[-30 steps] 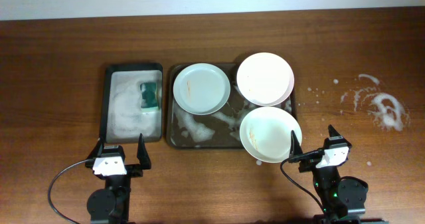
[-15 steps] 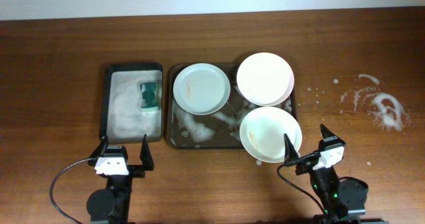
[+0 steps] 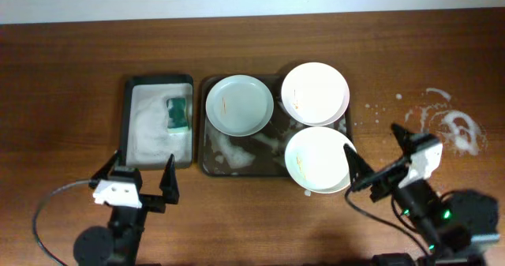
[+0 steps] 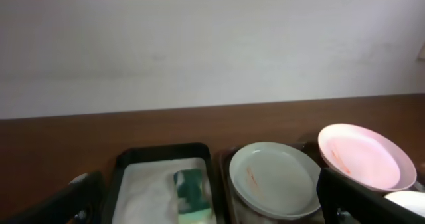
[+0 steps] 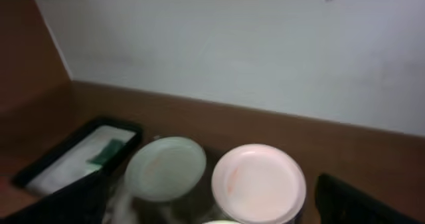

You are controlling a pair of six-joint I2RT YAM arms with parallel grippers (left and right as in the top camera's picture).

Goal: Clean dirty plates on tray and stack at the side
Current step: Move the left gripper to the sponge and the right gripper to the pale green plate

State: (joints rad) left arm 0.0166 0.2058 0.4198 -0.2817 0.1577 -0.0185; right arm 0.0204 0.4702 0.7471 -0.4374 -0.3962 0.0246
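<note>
Three of a kind shared the tray (image 3: pixel 202 140): a mint plate (image 3: pixel 239 105) at its 10 o'clock corner, a pink plate (image 3: pixel 315 93) at 2 o'clock, and a white plate (image 3: pixel 319 159) at 5 o'clock, hanging out over the tray's near rim. Each carried a faint brownish streak toward its 9 o'clock side. White foam streaked the tray floor between them.

At 9 o'clock of the tray, just beside it, stood a narrower dark tray (image 3: pixel 126 124), foamy inside, with a green sponge (image 3: pixel 177 114) at its 2 o'clock corner.

The left gripper (image 3: pixel 136 174) hung at 6 o'clock of the narrow tray, fingers spread as wide as they go and holding nothing. The right gripper (image 3: pixel 369 136) sat at 3 o'clock of the white plate, also fully spread and empty. Its nearer finger overlapped that plate's rim in the overhead view; it was well above the plate, not touching.

The side (image 3: pixel 454 128), wood-grain tabletop flecked with white soap splashes, lay at 3 o'clock of the tray, well apart, with no plate on it.
</note>
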